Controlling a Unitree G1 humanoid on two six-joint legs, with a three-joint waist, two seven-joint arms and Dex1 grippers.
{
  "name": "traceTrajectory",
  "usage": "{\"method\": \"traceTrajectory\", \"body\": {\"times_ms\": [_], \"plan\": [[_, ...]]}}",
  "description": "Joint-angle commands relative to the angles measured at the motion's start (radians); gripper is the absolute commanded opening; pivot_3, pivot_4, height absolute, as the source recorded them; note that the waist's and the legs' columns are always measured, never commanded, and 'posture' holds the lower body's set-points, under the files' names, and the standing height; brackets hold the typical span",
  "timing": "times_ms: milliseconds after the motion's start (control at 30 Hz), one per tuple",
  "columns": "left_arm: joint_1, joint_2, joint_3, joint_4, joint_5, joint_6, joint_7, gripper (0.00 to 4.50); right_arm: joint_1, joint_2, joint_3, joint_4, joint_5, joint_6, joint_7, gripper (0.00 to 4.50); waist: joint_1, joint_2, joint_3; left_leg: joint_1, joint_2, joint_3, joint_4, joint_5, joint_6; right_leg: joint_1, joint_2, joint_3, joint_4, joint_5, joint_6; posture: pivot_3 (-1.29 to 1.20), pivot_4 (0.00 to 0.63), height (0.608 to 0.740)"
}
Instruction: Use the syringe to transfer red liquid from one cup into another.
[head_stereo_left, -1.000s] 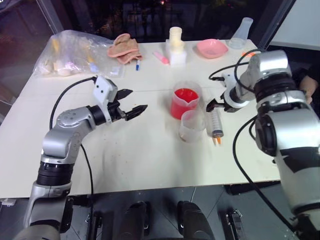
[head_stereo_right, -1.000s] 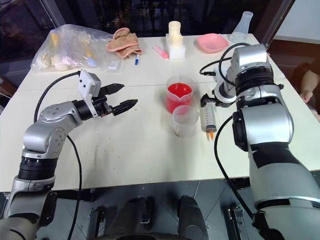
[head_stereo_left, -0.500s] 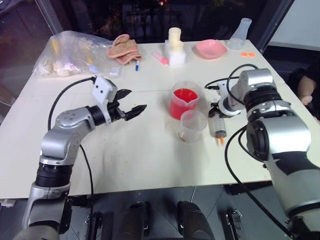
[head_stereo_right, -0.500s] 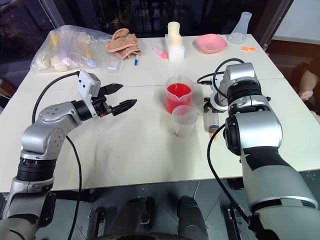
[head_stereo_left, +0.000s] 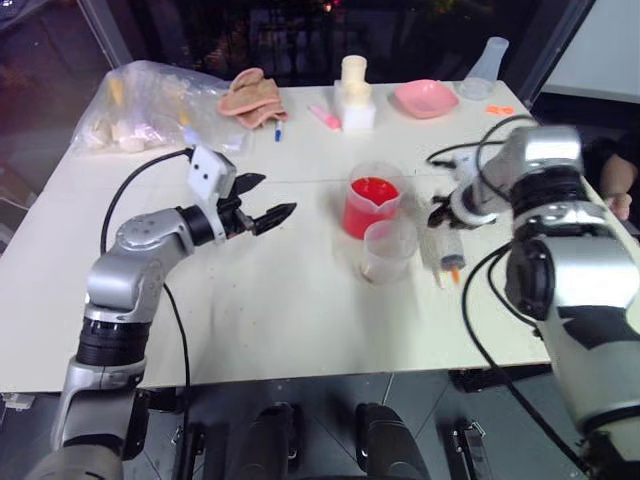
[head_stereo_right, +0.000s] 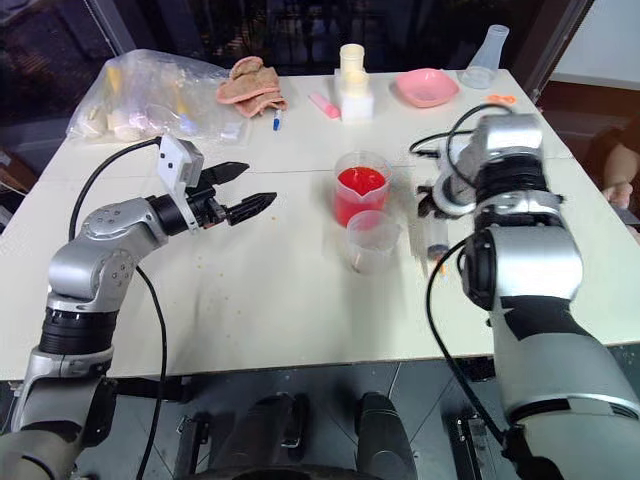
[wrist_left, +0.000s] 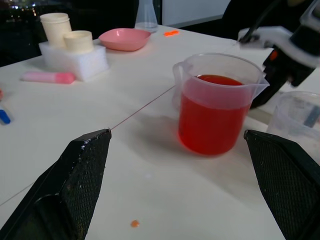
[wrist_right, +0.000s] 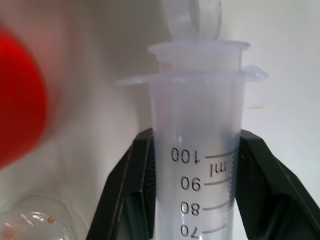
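In the right wrist view the syringe (wrist_right: 195, 165) is cut off at the bottom edge below the 70 mark, and its plunger ring at the top edge. The red beaker (wrist_right: 20, 100) is blurred at the left edge. In the left eye view, the contents of the plastic bag (head_stereo_left: 150, 105) at upper left cannot be made out.

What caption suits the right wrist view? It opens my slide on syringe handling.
Right gripper shut on the clear syringe near its 100 ml mark.
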Motion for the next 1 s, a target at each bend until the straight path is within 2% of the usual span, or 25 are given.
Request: {"method": "traceTrajectory", "body": {"times_ms": [33, 133, 200, 333, 400, 500, 567, 700, 867, 1000], "plan": [[-0.042, -0.004, -0.002, 0.017, 0.007, -0.037, -0.023, 4.5, 0.073, -0.045, -0.026, -0.417, 0.029, -0.069, 0.029, 1.46, -0.002, 0.0, 0.0, 0.0, 0.0, 0.0, 0.0, 0.0, 0.0, 0.0, 0.0, 0.0, 0.0, 0.0, 0.0, 0.0, 0.15, 0.74], [-0.077, -0.016, -0.012, 0.079, 0.028, -0.066, -0.036, 4.5, 0.131, 0.013, -0.189, -0.759, 0.166, -0.213, 0.086, 1.46, -0.008, 0.0, 0.0, 0.0, 0.001, 0.0, 0.001, 0.0, 0.0, -0.001, 0.001, 0.0, 0.001, 0.0, 0.0, 0.0, 0.15, 0.74], [-0.107, -0.019, -0.016, 0.114, 0.035, -0.081, -0.05, 4.5, 0.205, 0.041, -0.19, -0.944, 0.165, -0.459, 0.111, 1.46, -0.01, 0.0, 0.0, 0.0, 0.001, 0.001, 0.001, -0.001, 0.001, -0.002, 0.002, 0.001, 0.005, 0.0, 0.0, 0.0, 0.15, 0.74], [-0.177, -0.016, -0.017, 0.174, 0.037, -0.09, -0.082, 4.5, 0.24, 0.158, -0.238, -1.08, 0.338, -0.539, 0.182, 1.46, -0.009, 0.0, 0.0, 0.001, 0.002, 0.0, 0.003, -0.003, 0.005, -0.003, 0.003, 0.0, 0.011, 0.0, 0.0, 0.0, 0.15, 0.74], [-0.219, -0.011, -0.018, 0.215, 0.043, -0.097, -0.098, 4.5, 0.264, 0.228, -0.225, -1.119, 0.394, -0.64, 0.218, 1.46, -0.008, 0.0, 0.0, 0.003, 0.002, 0.0, 0.004, -0.002, 0.005, 0.0, 0.003, 0.0, 0.012, 0.0, 0.0, 0.0, 0.15, 0.74], [-0.278, -0.008, -0.008, 0.255, 0.04, -0.087, -0.106, 4.5, 0.316, 0.315, -0.207, -1.123, 0.452, -0.725, 0.238, 1.46, -0.007, 0.0, 0.0, 0.008, 0.002, 0.0, 0.004, -0.002, 0.005, 0.004, 0.003, 0.001, 0.012, 0.0, 0.0, 0.0, 0.15, 0.74], [-0.324, -0.011, 0.003, 0.276, 0.029, -0.073, -0.107, 4.5, 0.383, 0.345, -0.174, -1.087, 0.43, -0.812, 0.26, 1.46, -0.004, 0.0, 0.0, 0.009, 0.002, 0.0, 0.004, -0.002, 0.005, 0.005, 0.003, 0.001, 0.013, 0.0, 0.0, 0.0, 0.15, 0.74], [-0.41, -0.013, 0.012, 0.289, -0.002, -0.018, -0.117, 4.5, 0.505, 0.36, -0.102, -0.986, 0.361, -0.99, 0.317, 1.46, -0.003, 0.0, 0.0, 0.011, 0.001, -0.001, 0.004, -0.003, 0.005, 0.007, 0.003, 0.001, 0.012, 0.0, 0.0, 0.0, 0.15, 0.74], [-0.443, -0.003, 0.01, 0.271, -0.031, 0.033, -0.163, 4.5, 0.534, 0.358, -0.055, -0.84, 0.296, -1.17, 0.353, 1.46, -0.016, 0.0, 0.0, 0.011, 0.002, 0.0, 0.003, -0.002, 0.004, 0.005, 0.003, 0.002, 0.013, 0.0, 0.0, 0.0, 0.15, 0.74], [-0.441, -0.009, 0.005, 0.25, -0.035, 0.049, -0.169, 4.5, 0.548, 0.371, -0.036, -0.761, 0.274, -1.244, 0.352, 1.46, -0.024, 0.0, 0.0, 0.012, 0.002, -0.001, 0.002, -0.002, 0.003, 0.005, 0.004, 0.002, 0.014, 0.0, 0.0, 0.0, 0.15, 0.74]]}}
